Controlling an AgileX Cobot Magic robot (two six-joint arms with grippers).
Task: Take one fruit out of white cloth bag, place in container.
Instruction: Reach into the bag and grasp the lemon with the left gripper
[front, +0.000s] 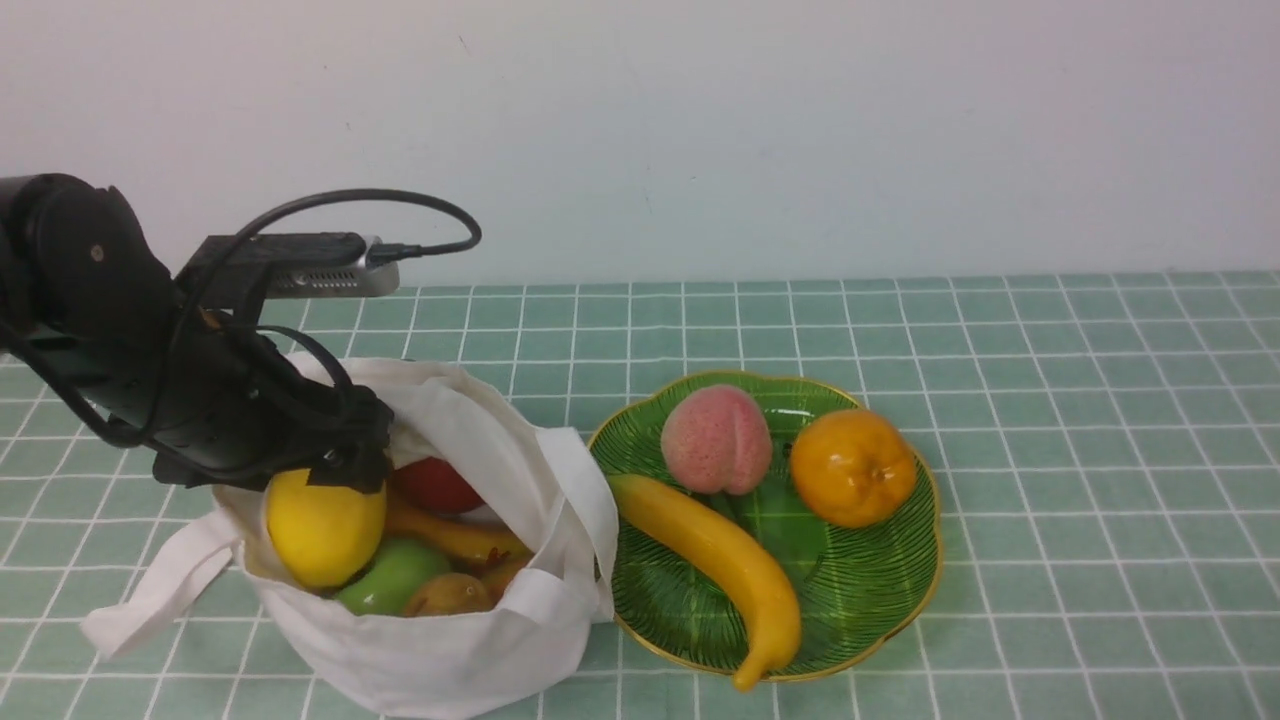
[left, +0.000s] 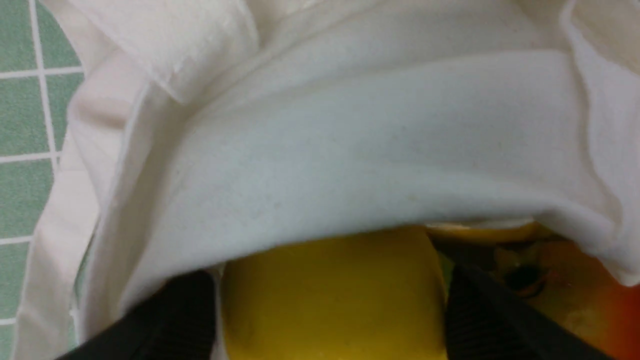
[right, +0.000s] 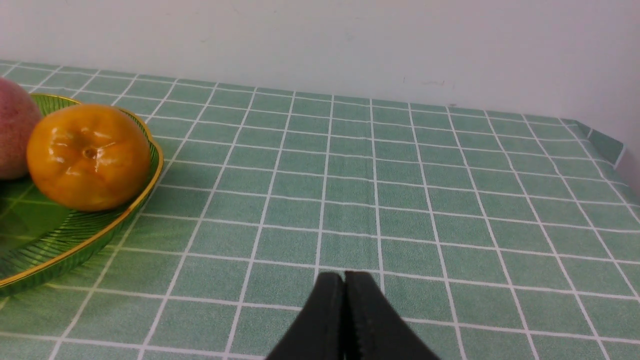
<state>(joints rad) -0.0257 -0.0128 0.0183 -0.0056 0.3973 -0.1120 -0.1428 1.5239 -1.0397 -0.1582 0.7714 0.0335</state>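
Because the white cloth bag (front: 450, 650) slumps open near the front of the table (front: 1100, 450), its load shows plainly: a green fruit (front: 390, 580), a red fruit (front: 435, 487), and the lemon (front: 325, 525) on top at the robot's left side of the mouth. Over it, the left gripper (front: 338, 465) has its jaws open around the lemon, one on either side. The left wrist view shows a black jaw on each flank and a fold of cloth just beyond.

I judge the step in hand to be the grasp: the fruit is between the jaws but not yet gripped. The next move calls for closing the jaws on the lemon, then a rise past the cloth rim, then a carry toward the robot's right to the green plate (front: 870, 590) just beside the bag — where the banana (front: 720, 560), peach (front: 715, 440) and tangerine (front: 852, 467) leave a good deal of bare glass. Past the plate, the right gripper (right: 345, 300) hangs low over the table, jaws pressed together. No brand, label or writing can be read anywhere.
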